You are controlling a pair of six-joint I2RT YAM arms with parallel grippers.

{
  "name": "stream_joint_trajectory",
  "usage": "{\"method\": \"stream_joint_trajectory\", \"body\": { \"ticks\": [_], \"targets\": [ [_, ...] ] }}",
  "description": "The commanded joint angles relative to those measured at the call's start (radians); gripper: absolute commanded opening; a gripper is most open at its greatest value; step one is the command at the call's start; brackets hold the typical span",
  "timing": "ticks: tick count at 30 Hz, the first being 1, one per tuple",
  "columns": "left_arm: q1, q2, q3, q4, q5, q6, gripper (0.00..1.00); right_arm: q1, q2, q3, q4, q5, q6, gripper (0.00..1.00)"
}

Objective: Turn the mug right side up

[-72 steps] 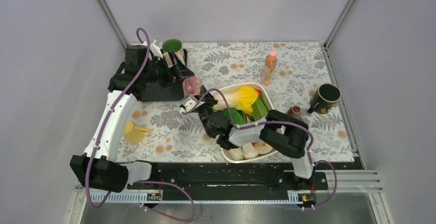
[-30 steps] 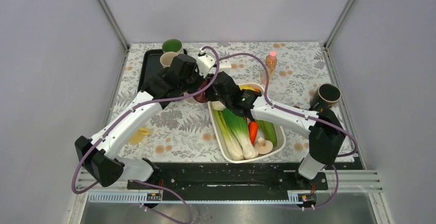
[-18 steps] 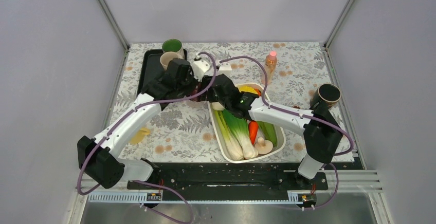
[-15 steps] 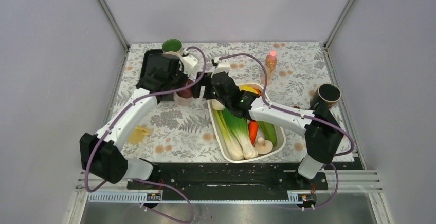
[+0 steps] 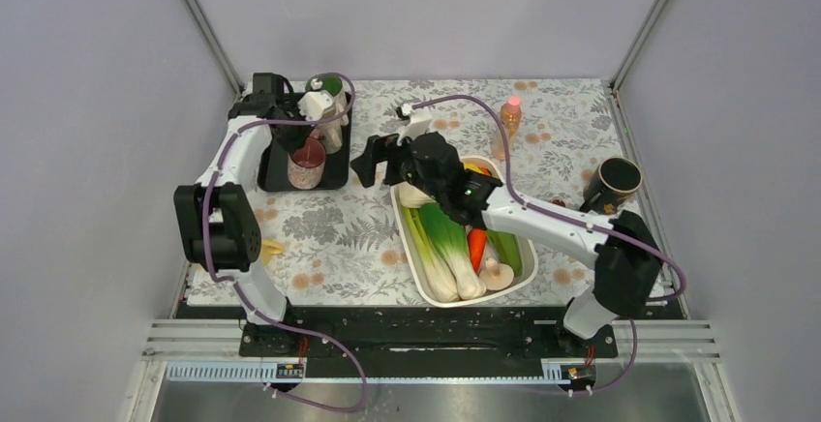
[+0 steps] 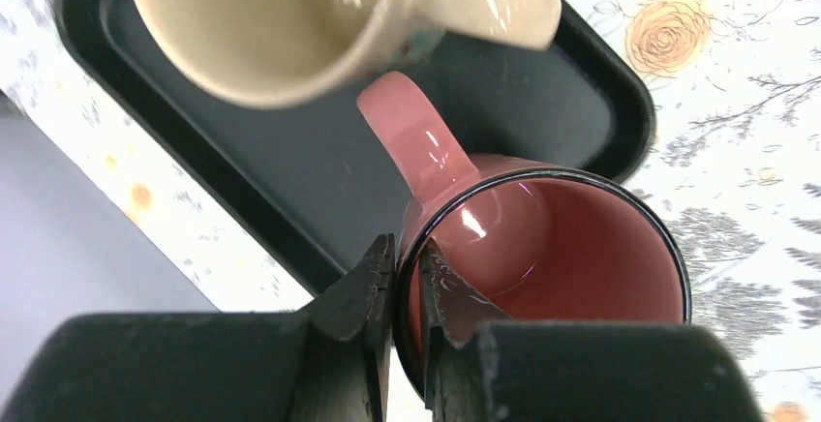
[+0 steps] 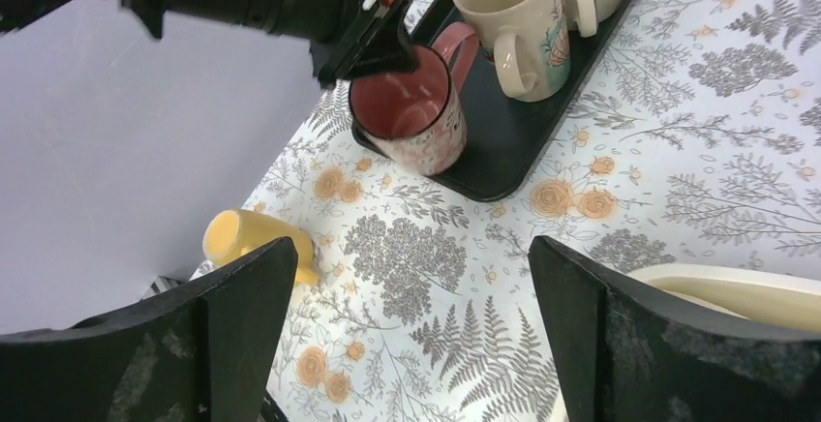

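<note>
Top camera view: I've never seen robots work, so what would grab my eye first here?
The pink mug stands mouth up at the near end of the black tray, far left, with the left gripper pinching its rim. Mid-table, the right gripper hovers wide open beside a white tub of leeks and a carrot.

A white tub (image 5: 408,244) holds leeks (image 5: 447,238) and a carrot (image 5: 476,245). Left of it lies a yellow cup (image 7: 254,238); behind it stands a bottle (image 5: 507,124), and right of it a dark mug (image 5: 616,180).
</note>
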Motion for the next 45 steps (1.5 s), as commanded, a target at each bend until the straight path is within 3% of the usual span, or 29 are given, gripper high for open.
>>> {"method": "stream_joint_trajectory", "body": {
  "ticks": [1,8,16,17,22,23,30,34,36,40,42,45],
  "targets": [
    [0.016,0.039,0.157,-0.028,0.241,0.329,0.00,-0.002,-0.129,-0.059,0.027,0.007,-0.096,0.99],
    [0.018,0.129,0.225,-0.191,0.386,0.582,0.00,-0.002,-0.210,-0.147,0.024,0.060,-0.129,0.99],
    [0.019,0.230,0.266,-0.248,0.373,0.664,0.00,-0.002,-0.238,-0.158,0.022,0.081,-0.157,0.99],
    [0.020,0.234,0.266,-0.231,0.376,0.658,0.05,-0.002,-0.240,-0.161,0.021,0.084,-0.160,0.99],
    [0.020,0.231,0.279,-0.127,0.344,0.516,0.58,-0.002,-0.244,-0.163,0.018,0.086,-0.167,0.99],
    [0.022,0.228,0.284,-0.104,0.326,0.465,0.65,-0.002,-0.244,-0.163,0.018,0.086,-0.167,0.99],
    [0.059,0.146,0.290,-0.088,0.314,0.398,0.75,-0.002,-0.235,-0.161,0.020,0.063,-0.179,0.99],
    [0.073,-0.005,0.237,-0.091,0.270,0.223,0.89,-0.002,-0.249,-0.185,0.017,0.060,-0.199,1.00],
    [0.081,-0.107,0.172,-0.110,0.207,0.122,0.99,-0.002,-0.261,-0.197,0.008,0.053,-0.210,0.99],
    [0.108,-0.277,-0.009,-0.168,-0.067,-0.063,0.99,-0.002,-0.280,-0.207,-0.040,0.038,-0.220,0.99],
    [0.152,-0.333,-0.118,-0.177,-0.136,-0.141,0.99,-0.003,-0.291,-0.212,-0.063,0.040,-0.221,0.99],
    [0.184,-0.399,-0.285,-0.178,-0.170,-0.108,0.99,-0.002,-0.303,-0.223,-0.079,0.036,-0.220,0.99]
  ]
}}
